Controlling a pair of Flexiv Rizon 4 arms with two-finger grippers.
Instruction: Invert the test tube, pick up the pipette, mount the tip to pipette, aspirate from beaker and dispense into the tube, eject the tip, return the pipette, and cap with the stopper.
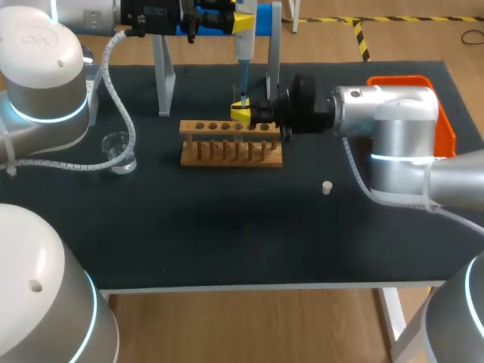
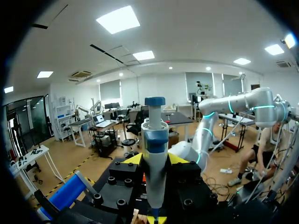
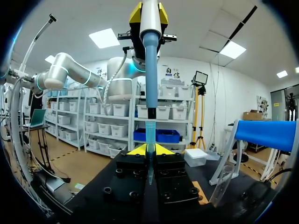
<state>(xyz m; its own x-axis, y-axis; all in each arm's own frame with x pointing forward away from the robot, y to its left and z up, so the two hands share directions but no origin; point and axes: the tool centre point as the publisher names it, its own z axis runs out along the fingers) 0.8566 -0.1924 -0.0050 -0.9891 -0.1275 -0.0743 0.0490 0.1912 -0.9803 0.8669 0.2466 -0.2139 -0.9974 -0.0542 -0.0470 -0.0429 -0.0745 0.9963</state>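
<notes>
Tabletop (image 1: 227, 242): black, carries everything below.
Left arm (image 1: 38, 83): jaws closed on the pipette (image 1: 243, 72), held vertical above the rack (image 1: 231, 144), probably so the nozzle meets the tip squarely.
Right arm (image 1: 393, 128): jaws gripping the tip (image 3: 150, 133) upright under the nozzle, for mounting.
Beaker (image 1: 119, 151): left of rack, apart.
Stopper (image 1: 327, 187): loose, right of rack.
Right wrist view alone shows tip and nozzle aligned; whether seated, cannot tell. Head view alone shows beaker and stopper.

Left claw (image 2: 154, 160) high, clamped on pipette (image 2: 154, 140); right claw (image 1: 240, 114) level, pinching pipette tip (image 3: 149, 171) below.
</notes>
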